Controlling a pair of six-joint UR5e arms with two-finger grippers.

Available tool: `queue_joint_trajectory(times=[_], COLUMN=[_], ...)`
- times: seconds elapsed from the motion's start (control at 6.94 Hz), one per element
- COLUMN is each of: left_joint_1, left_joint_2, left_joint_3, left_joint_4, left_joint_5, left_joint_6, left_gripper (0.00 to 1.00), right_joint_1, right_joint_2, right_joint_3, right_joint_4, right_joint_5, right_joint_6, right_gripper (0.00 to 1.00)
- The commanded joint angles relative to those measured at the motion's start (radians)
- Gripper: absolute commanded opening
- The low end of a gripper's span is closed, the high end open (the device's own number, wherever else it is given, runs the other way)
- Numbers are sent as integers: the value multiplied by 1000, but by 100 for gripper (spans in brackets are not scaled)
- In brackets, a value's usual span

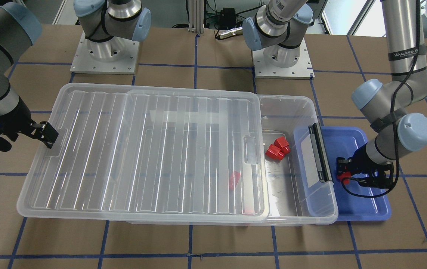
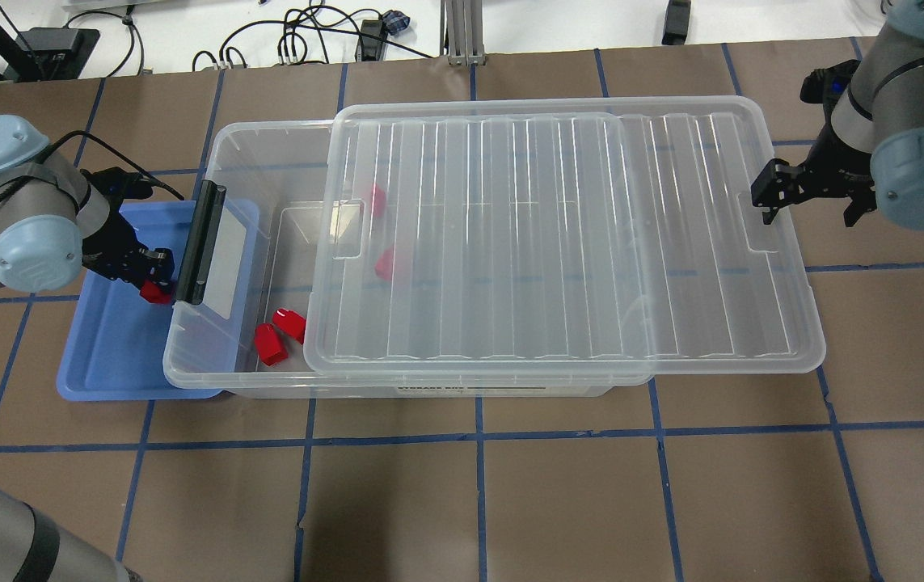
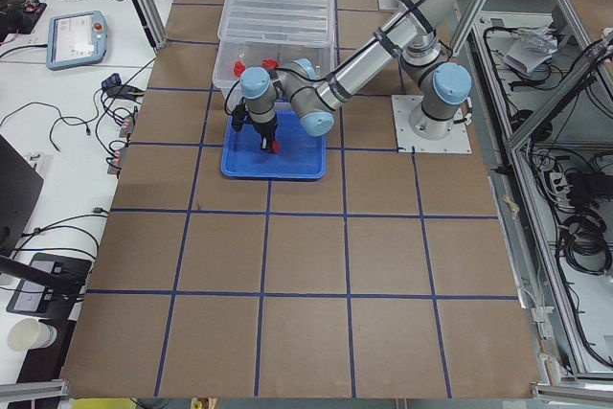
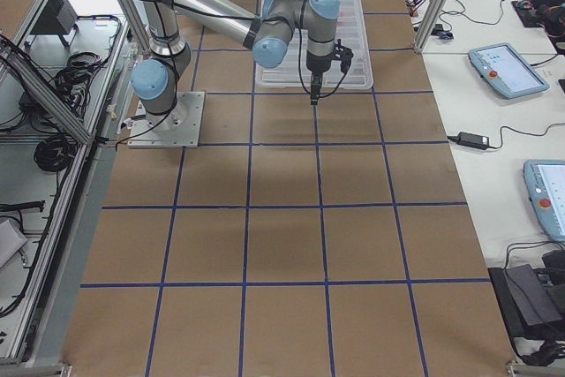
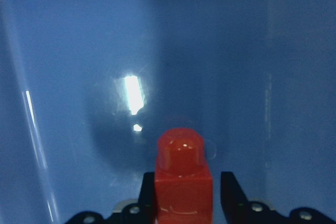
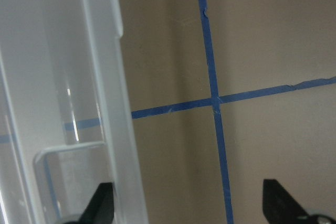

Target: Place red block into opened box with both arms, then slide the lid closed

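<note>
Left gripper (image 2: 153, 279): jaws narrowed onto the red block (image 5: 184, 182), one black finger on each side of its body. The block is glossy bright red, with a squarish body and a narrower round-topped stub pointing away from the wrist camera. It sits over the blue tray (image 2: 106, 356), near the tray edge that meets the box (image 2: 429, 389). I cannot tell whether it touches the tray floor.

The box is clear, with its black latch bar (image 2: 201, 242) on the short end that overlaps the tray. The lid (image 2: 559, 234) is clear and ribbed. It covers most of the box, overhangs the far short end, and leaves the latch end uncovered.

Two red blocks (image 2: 280, 335) lie in the uncovered part near the back wall, and two more (image 2: 385, 263) show through the lid.

Right gripper (image 6: 189, 205): jaws wide, holding nothing. One finger is at the lid's overhanging short edge by the tab recess, but contact is unclear.
</note>
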Motion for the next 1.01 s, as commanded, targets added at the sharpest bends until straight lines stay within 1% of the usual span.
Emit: queue_joint_trajectory(times=[0.0, 0.14, 0.29, 0.43, 0.72, 0.86], left_joint_1=[-7, -9, -18, -44, -181, -212], left_joint_2=[45, 61, 73, 94, 143, 156], left_joint_3=[95, 227, 342, 402, 410, 409], left_joint_4=[-134, -322, -469, -576, -589, -587], left_joint_5=[15, 8, 3, -1, -3, -3], left_joint_6=[-1, -7, -24, -57, -242, -289], left_gripper=[4, 1, 1, 1, 1, 1], right_joint_1=[-31, -32, -32, -32, -38, -44], right_joint_2=[0, -1, -3, -7, -9, -9], right_joint_3=[0, 0, 0, 0, 0, 1], right_joint_4=[2, 2, 2, 2, 4, 4], right_joint_5=[1, 0, 0, 0, 0, 0], right_joint_6=[0, 0, 0, 0, 0, 0], right_gripper=[100, 100, 100, 100, 100, 100])
